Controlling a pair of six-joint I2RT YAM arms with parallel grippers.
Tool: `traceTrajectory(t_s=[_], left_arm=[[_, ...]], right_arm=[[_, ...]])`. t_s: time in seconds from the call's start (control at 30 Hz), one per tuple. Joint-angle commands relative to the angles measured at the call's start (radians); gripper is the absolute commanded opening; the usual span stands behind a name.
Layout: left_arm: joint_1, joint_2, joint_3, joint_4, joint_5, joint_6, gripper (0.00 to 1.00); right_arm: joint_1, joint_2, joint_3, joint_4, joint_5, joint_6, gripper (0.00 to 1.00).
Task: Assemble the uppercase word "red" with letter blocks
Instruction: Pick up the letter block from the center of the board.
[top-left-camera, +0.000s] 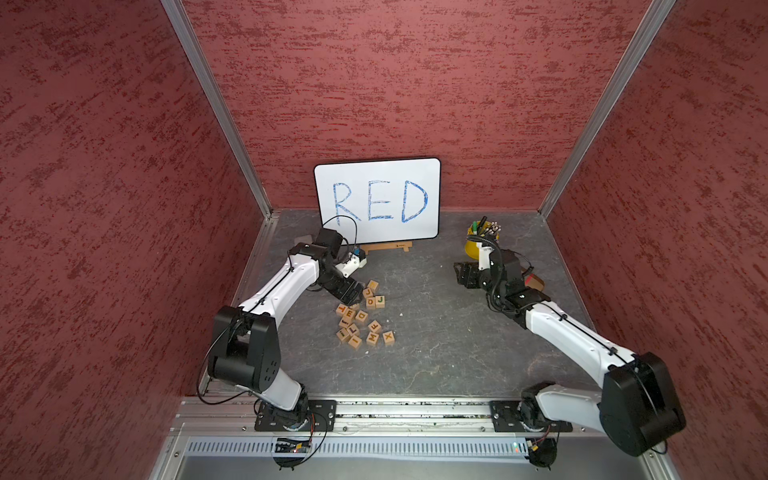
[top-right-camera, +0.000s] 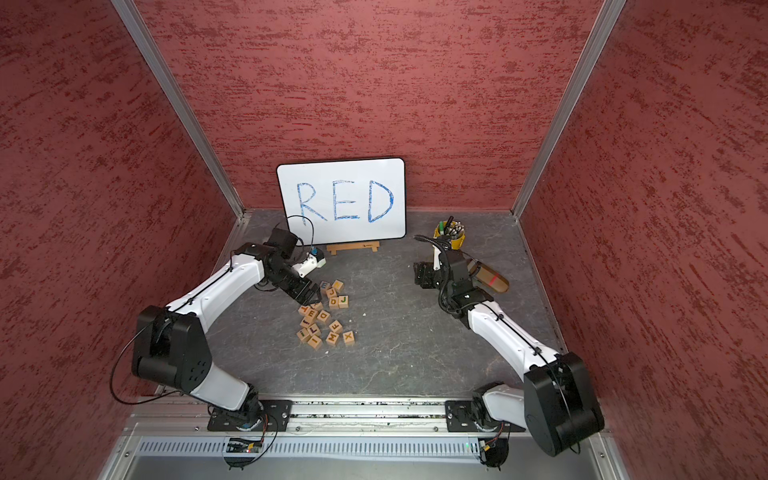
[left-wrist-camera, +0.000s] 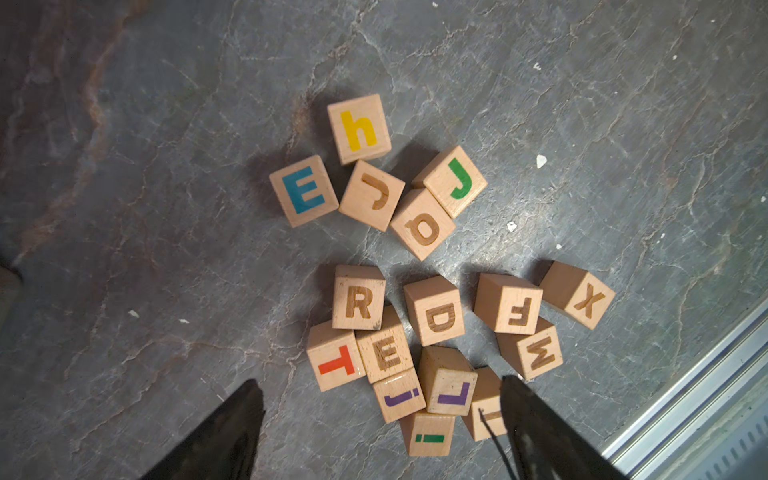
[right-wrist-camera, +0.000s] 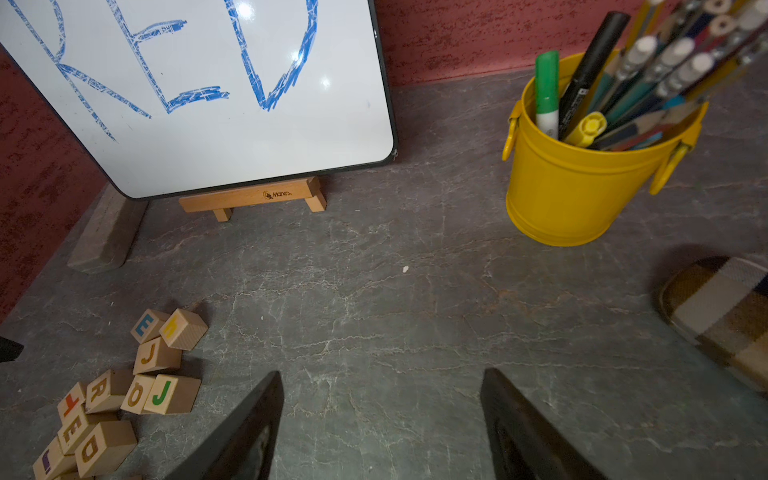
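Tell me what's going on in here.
The job is spelling RED, as on the whiteboard, from wooden letter blocks. The left tool hangs open over them, holding nothing. The R block, E block and D block lie bunched together among other letters, not yet lined up. The right tool is open and empty over bare table near the yellow pen bucket.

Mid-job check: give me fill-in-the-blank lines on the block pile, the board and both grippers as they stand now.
1. The white board on the wooden stand bears the blue handwritten word ____.
2. In the left wrist view, the pale wooden cube lying between the brownish R cube and the brownish F cube shows the letter ____.
3. The pens stand in a ____ metal bucket.
4. The left gripper and right gripper both have jaws ____, holding nothing.
Missing words: RED; D; yellow; open.
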Motion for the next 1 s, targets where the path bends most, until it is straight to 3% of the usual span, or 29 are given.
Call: traceTrajectory(t_s=[0.0,0.1,0.17,0.23,0.6,0.97], left_arm=[[-0.018,0.024,-0.012,0.033,-0.039,0.028,0.82],[-0.036,0.052,-0.01,0.067,-0.077,0.025,0.79],[-0.049,0.077,-0.001,0.074,-0.088,0.027,0.69],[-0.058,0.099,0.005,0.075,-0.098,0.025,0.65],[-0.064,0.151,-0.001,0.098,-0.1,0.016,0.68],[-0.07,0.186,-0.01,0.128,-0.126,0.017,0.57]], right_arm=[[0.013,0.007,0.037,-0.018,-0.018,0.001,0.76],[0.02,0.018,0.039,-0.018,-0.021,0.004,0.76],[0.024,0.019,0.041,-0.019,-0.024,0.009,0.76],[0.028,0.019,0.039,-0.021,-0.025,0.012,0.76],[0.04,0.001,0.023,-0.028,-0.006,0.01,0.77],[0.045,0.009,0.02,-0.028,-0.001,0.003,0.77]])
